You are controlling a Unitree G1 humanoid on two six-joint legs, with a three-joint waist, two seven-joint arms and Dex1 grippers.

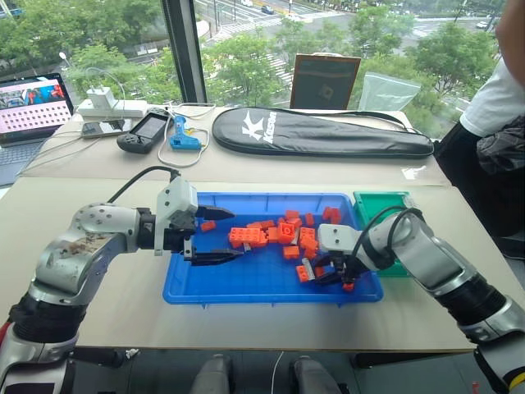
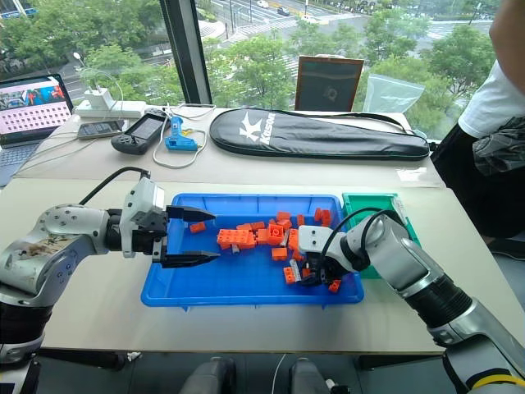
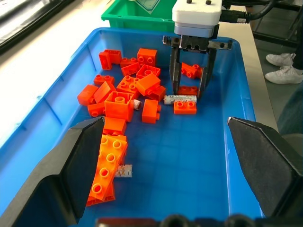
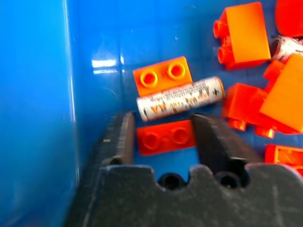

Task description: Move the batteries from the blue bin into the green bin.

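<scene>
The blue bin [image 1: 246,291] is full of orange bricks [image 1: 279,234], and the batteries are still in it. The right gripper [image 3: 188,93] points down into the blue bin, near the end by the green bin [image 1: 381,201]. Its two black fingers are squeezed against the ends of a small orange brick [image 4: 165,136], one finger on each end. One battery [image 4: 180,100] lies flat on the floor of the blue bin, just past that brick but not touching it. The battery is not between the fingers. A second battery [image 3: 122,171] lies in the blue bin at its other end, right beside a long orange brick [image 3: 106,168]. A third battery [image 3: 137,104] peeks out from under the pile of bricks in the middle of the blue bin. The left gripper [image 1: 236,234] hangs over the far end of the blue bin from the green bin. Its fingers are wide apart and hold nothing. The green bin sits just outside one short end of the blue bin.
</scene>
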